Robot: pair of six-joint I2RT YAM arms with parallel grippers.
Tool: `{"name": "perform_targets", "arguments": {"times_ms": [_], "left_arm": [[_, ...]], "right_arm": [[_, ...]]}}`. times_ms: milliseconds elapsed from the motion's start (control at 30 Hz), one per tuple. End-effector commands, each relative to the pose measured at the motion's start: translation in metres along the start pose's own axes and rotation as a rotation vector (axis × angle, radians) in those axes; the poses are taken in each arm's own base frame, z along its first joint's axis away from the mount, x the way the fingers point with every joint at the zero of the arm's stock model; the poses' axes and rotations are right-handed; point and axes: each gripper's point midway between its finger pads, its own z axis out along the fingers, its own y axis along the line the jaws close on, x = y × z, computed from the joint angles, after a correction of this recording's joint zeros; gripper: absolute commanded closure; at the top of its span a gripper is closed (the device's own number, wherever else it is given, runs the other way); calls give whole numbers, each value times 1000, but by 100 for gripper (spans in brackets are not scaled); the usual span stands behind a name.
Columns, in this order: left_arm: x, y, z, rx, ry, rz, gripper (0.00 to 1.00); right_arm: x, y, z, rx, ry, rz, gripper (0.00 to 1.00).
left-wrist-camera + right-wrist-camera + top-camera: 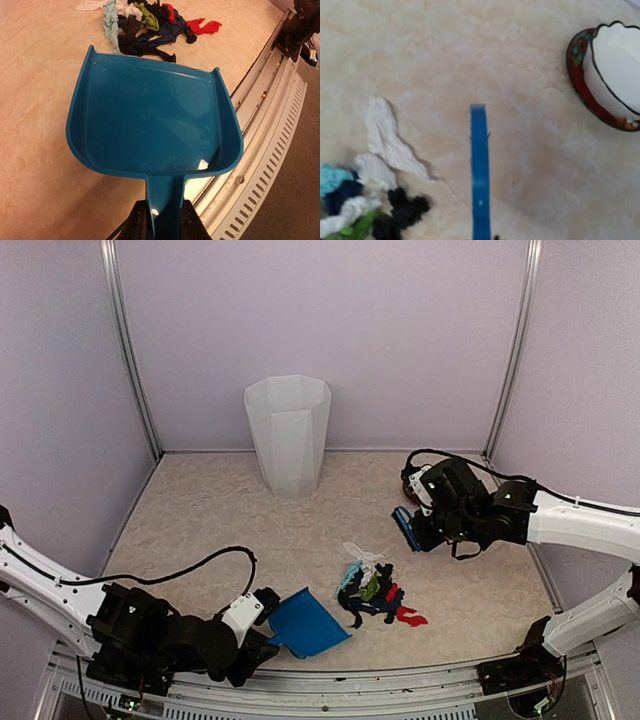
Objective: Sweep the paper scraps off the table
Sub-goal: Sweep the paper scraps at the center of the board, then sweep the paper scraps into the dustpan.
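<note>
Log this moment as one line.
left gripper: grips dustpan above table | right gripper: grips brush | paper scraps: piled before pan mouth

Open table (pixel 220 510) stretches between the scraps (pixel 375 592) and the bin (pixel 288 435). The dustpan (pixel 308 623) is held at their near-left and the brush (pixel 405 528) at their far-right, with a bowl (pixel 607 75) beyond it.

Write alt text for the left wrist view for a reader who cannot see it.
A blue plastic dustpan fills the view against the beige marbled table, its handle pinched between the left arm's black fingers. Just beyond its open lip lies a pile of crumpled paper scraps in black, red, green, teal and white.
</note>
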Motion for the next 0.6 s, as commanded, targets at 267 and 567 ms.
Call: {"name": "perform_targets", "arguments": {"times_ms": [267, 567], "left_arm": [[38, -20, 45, 72, 127, 6, 100], [35, -4, 71, 72, 158, -19, 100]], "right_arm": [[14, 23, 36, -3, 171, -278, 100], [34, 64, 54, -14, 219, -441, 100]]}}
